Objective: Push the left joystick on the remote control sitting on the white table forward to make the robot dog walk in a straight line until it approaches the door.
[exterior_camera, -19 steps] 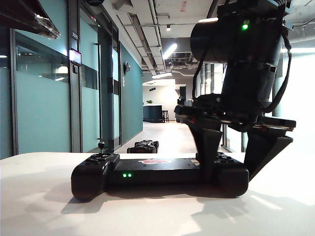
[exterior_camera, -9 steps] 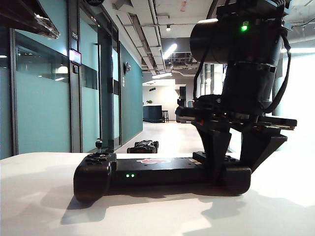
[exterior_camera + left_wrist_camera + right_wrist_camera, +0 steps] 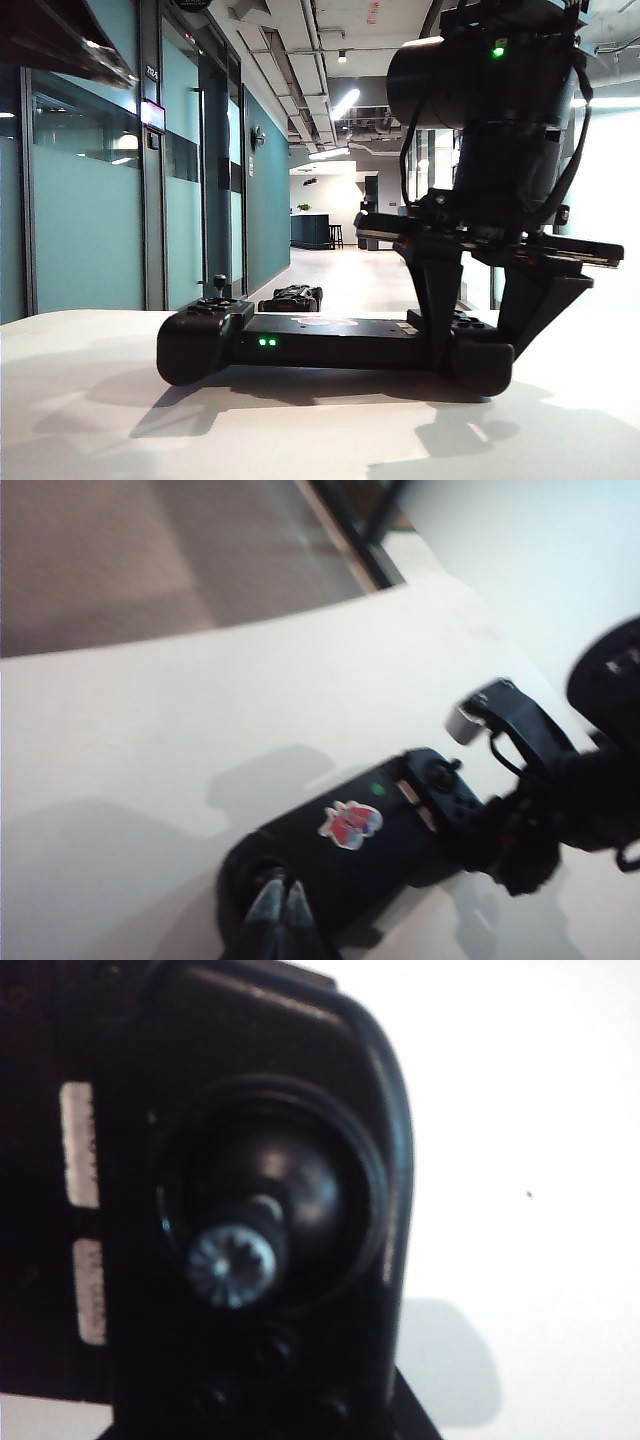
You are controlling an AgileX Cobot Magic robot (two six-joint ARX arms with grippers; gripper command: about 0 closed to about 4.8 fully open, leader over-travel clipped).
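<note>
The remote control (image 3: 335, 347) lies flat on the white counter (image 3: 100, 420), near the middle of the exterior view, with two green lights glowing on the front of its flat middle bar. Its left joystick (image 3: 218, 285) stands up from the rounded end at 9 o'clock of the controller.

The right pincer (image 3: 478, 335) comes straight down onto the controller's other end, at 3 o'clock. Its two dark fingers straddle that end, one against the inner side and one against the outer, so the pincer is clamped on the remote control. The right wrist view looks down on this end at close range and shows the right joystick (image 3: 235, 1260) with its ridged metal cap in a round socket.

The left pincer (image 3: 278, 915) shows in the left wrist view, as two slim fingertips pressed together, set over the controller's left end beside the red-white logo (image 3: 350, 823); whether they touch the stick I cannot tell.

The robot dog (image 3: 291, 298) sits low on the corridor floor beyond the counter, at about 11 o'clock from the controller's middle, beside the teal glass wall (image 3: 90, 210).
</note>
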